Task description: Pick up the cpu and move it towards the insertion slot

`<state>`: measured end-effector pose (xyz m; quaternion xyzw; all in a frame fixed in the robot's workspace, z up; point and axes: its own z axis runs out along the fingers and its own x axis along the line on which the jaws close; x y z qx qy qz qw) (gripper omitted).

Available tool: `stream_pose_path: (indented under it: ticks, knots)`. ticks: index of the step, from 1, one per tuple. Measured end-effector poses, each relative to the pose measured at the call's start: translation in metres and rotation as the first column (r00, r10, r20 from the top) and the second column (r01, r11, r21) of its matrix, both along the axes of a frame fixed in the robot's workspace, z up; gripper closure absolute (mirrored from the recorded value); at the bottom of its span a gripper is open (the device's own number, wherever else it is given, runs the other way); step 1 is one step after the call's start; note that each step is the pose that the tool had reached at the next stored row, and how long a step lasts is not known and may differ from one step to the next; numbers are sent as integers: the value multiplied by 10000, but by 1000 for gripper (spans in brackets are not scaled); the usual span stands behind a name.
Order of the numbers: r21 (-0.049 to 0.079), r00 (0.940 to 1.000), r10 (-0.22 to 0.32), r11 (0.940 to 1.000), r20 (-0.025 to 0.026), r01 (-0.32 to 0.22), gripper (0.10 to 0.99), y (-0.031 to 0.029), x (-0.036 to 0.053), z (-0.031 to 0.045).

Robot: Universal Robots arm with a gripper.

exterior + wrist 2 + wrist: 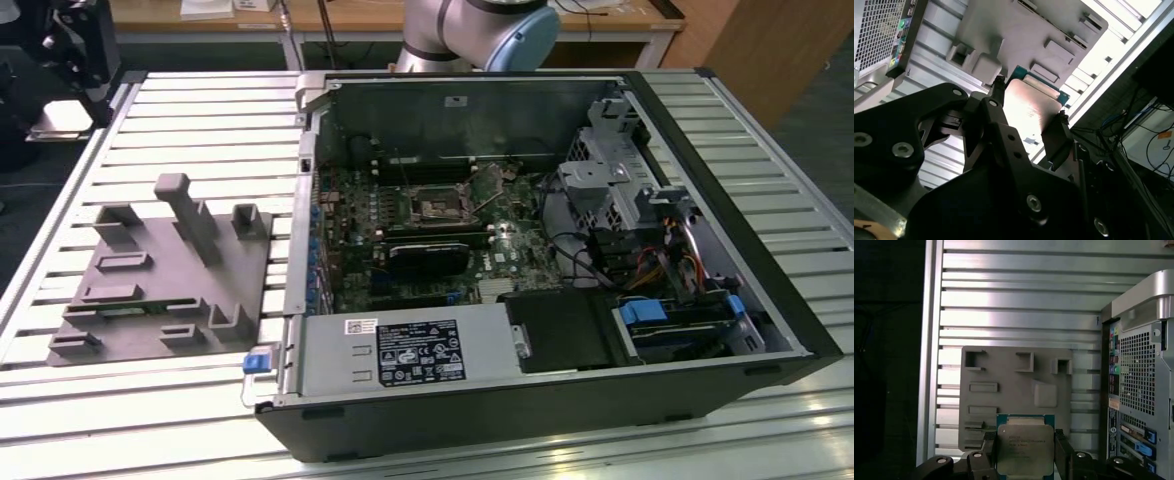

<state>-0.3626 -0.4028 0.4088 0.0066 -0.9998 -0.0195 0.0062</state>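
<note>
The gripper (1025, 442) pinches the cpu (1025, 456) between its two fingers, high above the grey fixture (1014, 390) beneath it. The pick-up looks done. The insertion slot (437, 207), inside the computer case (1139, 370) beside the gripper, is not yet reached.

One chip (1025, 454), one gripper (1025, 440), one grey fixture (134, 285), one open computer (534, 420), one socket (438, 206), one slatted table (754, 150).
</note>
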Motion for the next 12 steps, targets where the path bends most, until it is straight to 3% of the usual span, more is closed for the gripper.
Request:
stream_pose_path:
  ticks: [12]
  knots:
    - [1, 9999, 0, 10000, -103, 0, 541, 0, 320, 16]
